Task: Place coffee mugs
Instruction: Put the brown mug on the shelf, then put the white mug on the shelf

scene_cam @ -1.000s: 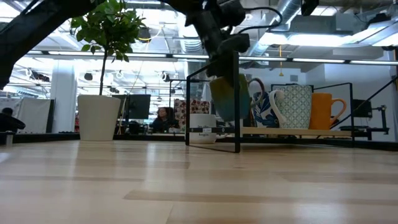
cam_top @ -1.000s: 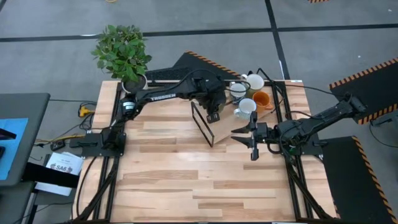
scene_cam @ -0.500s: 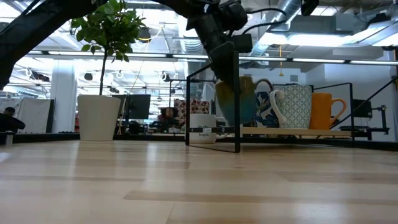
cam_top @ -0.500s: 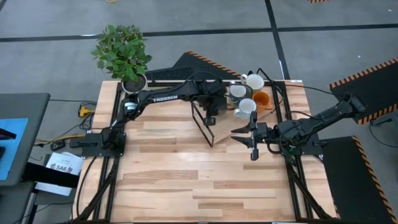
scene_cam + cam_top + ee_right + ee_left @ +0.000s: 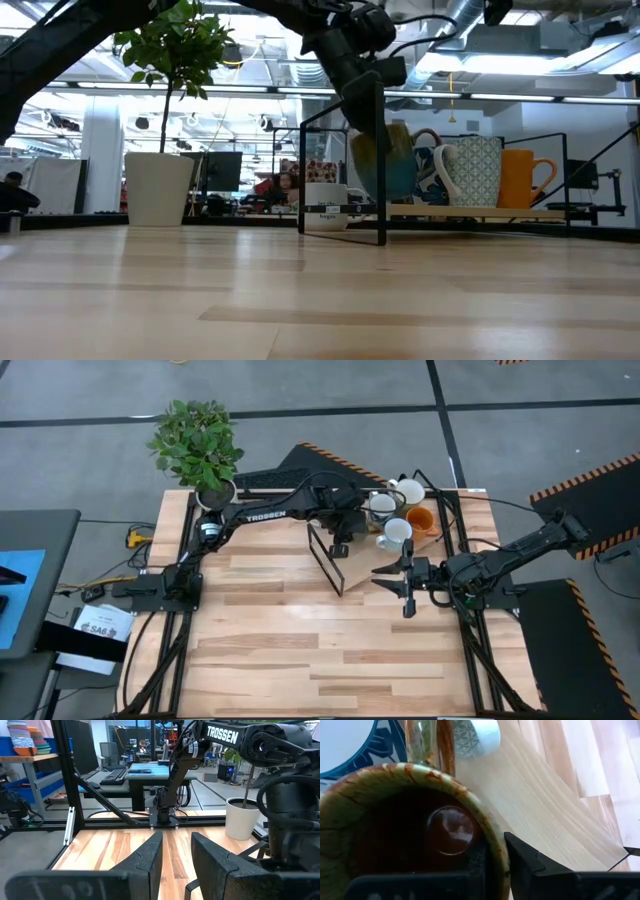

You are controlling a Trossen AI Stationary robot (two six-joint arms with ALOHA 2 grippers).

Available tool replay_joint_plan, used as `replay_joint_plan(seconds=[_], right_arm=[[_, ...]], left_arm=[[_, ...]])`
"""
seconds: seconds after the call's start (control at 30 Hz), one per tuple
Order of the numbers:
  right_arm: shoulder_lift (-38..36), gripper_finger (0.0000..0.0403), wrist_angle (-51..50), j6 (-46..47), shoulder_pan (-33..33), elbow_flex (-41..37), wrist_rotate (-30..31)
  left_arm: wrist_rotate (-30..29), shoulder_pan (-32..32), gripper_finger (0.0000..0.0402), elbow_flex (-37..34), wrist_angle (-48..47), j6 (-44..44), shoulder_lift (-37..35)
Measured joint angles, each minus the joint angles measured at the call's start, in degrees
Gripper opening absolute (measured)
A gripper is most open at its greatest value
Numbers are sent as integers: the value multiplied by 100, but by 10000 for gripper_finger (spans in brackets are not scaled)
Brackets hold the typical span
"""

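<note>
My left gripper (image 5: pixel 343 532) reaches over the wooden board (image 5: pixel 352 572) at the table's far right and is shut on a brown-and-green glazed mug (image 5: pixel 385 165), dark brown inside (image 5: pixel 405 845). Right beside it stand a blue-patterned mug (image 5: pixel 422 175), a white patterned mug (image 5: pixel 472 172) and an orange mug (image 5: pixel 522 178), resting on their bases on the board. From above I also see white mugs (image 5: pixel 408 490) (image 5: pixel 397 532). My right gripper (image 5: pixel 405 586) waits open near the table's right edge, touching nothing. My left gripper pinches the mug's rim (image 5: pixel 492 837) on the side away from the handle (image 5: pixel 444 745), with one finger (image 5: pixel 476 865) inside the cup and one (image 5: pixel 525 862) outside. It comes from above, pointing down. The mug hangs upright, its base just at the board; whether it rests there I cannot tell.
A black wire frame (image 5: pixel 325 556) stands upright at the board's left end, close beside the held mug. A potted green plant (image 5: pixel 200 445) sits at the far left corner. Bare wooden table (image 5: pixel 280 640) stretches toward the near edge.
My left gripper has carried the brown-and-green mug a short way toward the table's right, closer to the blue-patterned mug, and slightly down. It has kept its hold and the mug has turned more upright.
</note>
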Motion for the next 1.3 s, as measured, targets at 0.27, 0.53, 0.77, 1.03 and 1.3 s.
replay_joint_plan(seconds=[0.27, 0.53, 0.77, 1.03, 1.3], right_arm=[[0, 127, -3, 0, 0, 0, 0], [0, 127, -1, 1, 0, 0, 0], [0, 127, -2, 2, 0, 0, 0], [0, 127, -3, 2, 0, 0, 0], [0, 127, -14, 2, 0, 0, 0]], left_arm=[[-129, -10, 52, -102, 260, 11, 22], [-257, -26, 75, -102, 500, 3, 22], [-354, -86, 122, -101, 468, -28, 21], [-460, -146, 165, 460, -33, -185, -4], [-987, -190, 171, 1433, -1236, -341, -48]])
